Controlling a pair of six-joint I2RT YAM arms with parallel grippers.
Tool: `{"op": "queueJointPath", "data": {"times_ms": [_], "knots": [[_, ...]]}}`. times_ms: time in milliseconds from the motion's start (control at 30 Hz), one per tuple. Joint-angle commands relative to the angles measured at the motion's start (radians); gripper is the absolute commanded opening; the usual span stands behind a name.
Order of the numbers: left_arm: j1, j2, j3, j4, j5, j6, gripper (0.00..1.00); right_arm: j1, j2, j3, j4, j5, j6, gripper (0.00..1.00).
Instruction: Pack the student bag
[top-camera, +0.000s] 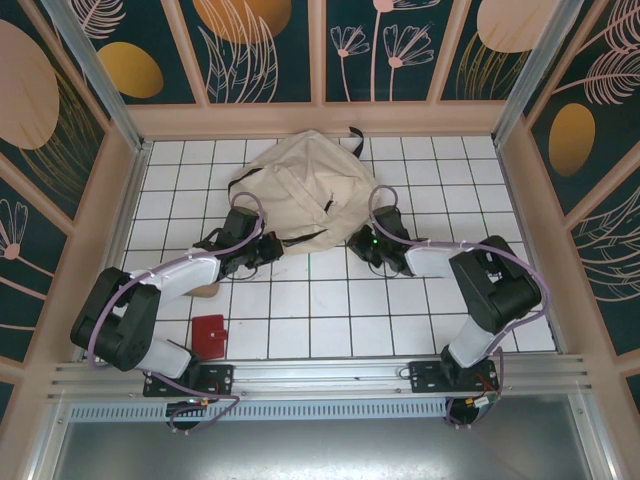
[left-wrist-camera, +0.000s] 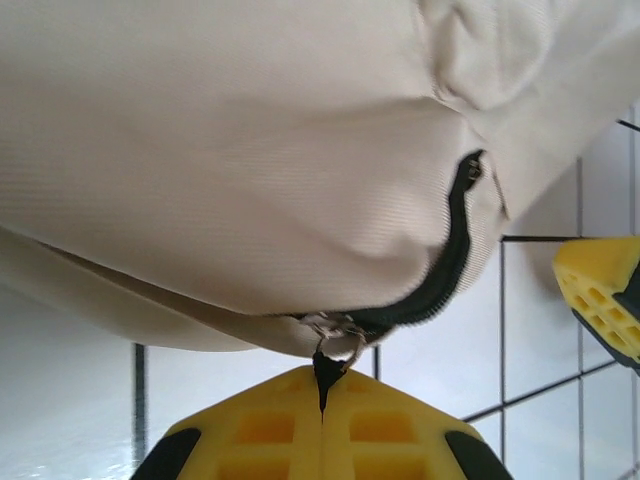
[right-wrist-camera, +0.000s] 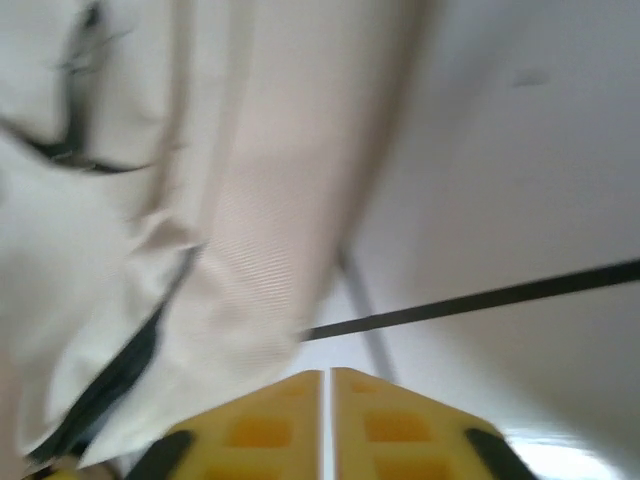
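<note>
The student bag (top-camera: 300, 190), a big cream fabric backpack, lies crumpled at the back middle of the tiled table. My left gripper (top-camera: 265, 250) sits at its near left corner. In the left wrist view my left gripper (left-wrist-camera: 324, 385) is shut on the black zipper pull (left-wrist-camera: 326, 362), which hangs from a metal ring at the end of the black zipper (left-wrist-camera: 450, 270) on the student bag (left-wrist-camera: 230, 150). My right gripper (top-camera: 362, 243) is at the bag's near right edge. In the right wrist view my right gripper (right-wrist-camera: 327, 378) is parted by a thin slit with nothing in it, beside the student bag (right-wrist-camera: 250, 230).
A small red flat item (top-camera: 209, 335) lies on the table (top-camera: 320, 310) near the left arm's base. A tan object (top-camera: 205, 290) peeks out under the left arm. Wooden walls close in the back and both sides. One yellow finger (left-wrist-camera: 600, 300) of the right gripper shows at the edge of the left wrist view.
</note>
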Motion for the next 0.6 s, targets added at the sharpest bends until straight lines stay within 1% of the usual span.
{"op": "queueJointPath", "data": {"times_ms": [0,33,67,133,167,233,333,400,500,567], "knots": [[-0.013,0.007,0.009,0.081,0.119,0.013,0.03,0.037,-0.042,0.055,0.011,-0.042,-0.116,0.28],[-0.012,0.004,0.008,0.088,0.134,0.008,0.12,0.045,-0.045,0.056,0.01,-0.049,-0.128,0.31],[-0.012,-0.004,0.009,0.076,0.116,0.004,0.21,0.049,-0.048,0.058,0.009,-0.057,-0.134,0.32],[-0.009,-0.022,0.006,0.039,0.065,0.015,0.44,0.051,-0.051,0.054,0.009,-0.075,-0.138,0.34],[-0.003,-0.031,0.006,0.015,0.042,0.02,0.52,0.052,-0.052,0.053,0.008,-0.086,-0.145,0.36],[0.019,-0.066,-0.019,0.003,0.023,0.014,0.63,0.061,-0.046,0.069,-0.019,-0.097,-0.173,0.38],[0.045,-0.137,-0.049,-0.014,-0.018,-0.002,0.76,0.108,-0.024,0.134,-0.098,-0.085,-0.25,0.41],[0.069,-0.175,-0.05,-0.044,-0.068,-0.016,0.82,0.15,0.002,0.189,-0.157,-0.063,-0.294,0.43],[0.124,-0.207,-0.056,-0.087,-0.133,-0.052,0.87,0.211,0.065,0.27,-0.211,-0.042,-0.334,0.45],[0.159,-0.214,-0.069,-0.095,-0.145,-0.076,0.88,0.25,0.109,0.316,-0.237,-0.024,-0.367,0.47]]}}
